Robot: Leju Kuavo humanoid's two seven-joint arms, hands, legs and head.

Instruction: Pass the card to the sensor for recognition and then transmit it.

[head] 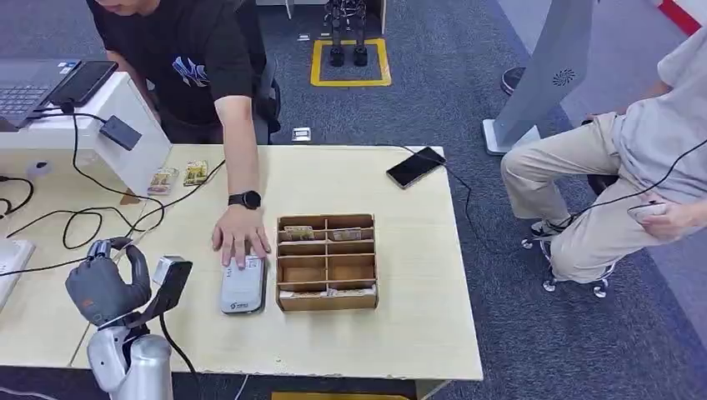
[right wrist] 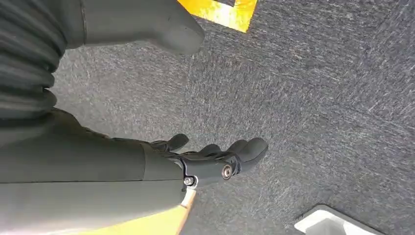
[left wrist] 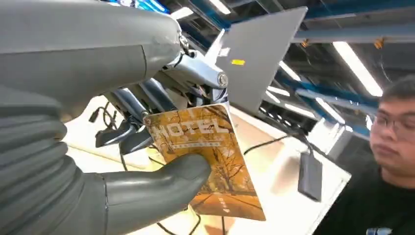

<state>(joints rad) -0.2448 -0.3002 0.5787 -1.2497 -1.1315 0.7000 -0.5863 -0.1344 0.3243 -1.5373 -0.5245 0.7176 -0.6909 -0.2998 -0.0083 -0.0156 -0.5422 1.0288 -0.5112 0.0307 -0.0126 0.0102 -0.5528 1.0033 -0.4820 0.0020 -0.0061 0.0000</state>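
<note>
The bench (head: 400, 317) carries, nearest the landmark sensor (head: 243, 287), a compartmented cardboard box (head: 327, 262) standing just beside it on the side away from the robot's raised arm, and cables and a laptop stand farther off, beyond that arm. A person's hand (head: 240, 236) rests on the far end of the sensor, fingertips touching its casing. The left hand (head: 107, 287) hovers beside the sensor, apart from it, on the side opposite the box; its fingers (left wrist: 147, 128) and thumb pinch the card (left wrist: 210, 156), an orange hotel key card. The right hand (right wrist: 215, 159) hangs over the carpet, away from the sensor, fingers loosely extended and holding nothing. Step in hand, as judged: presenting the card to the sensor. To do it well, the card should be levelled so its face lies parallel to the sensor's top, brought over the free near end clear of the person's hand, and held steady with the pinch kept near one edge.
</note>
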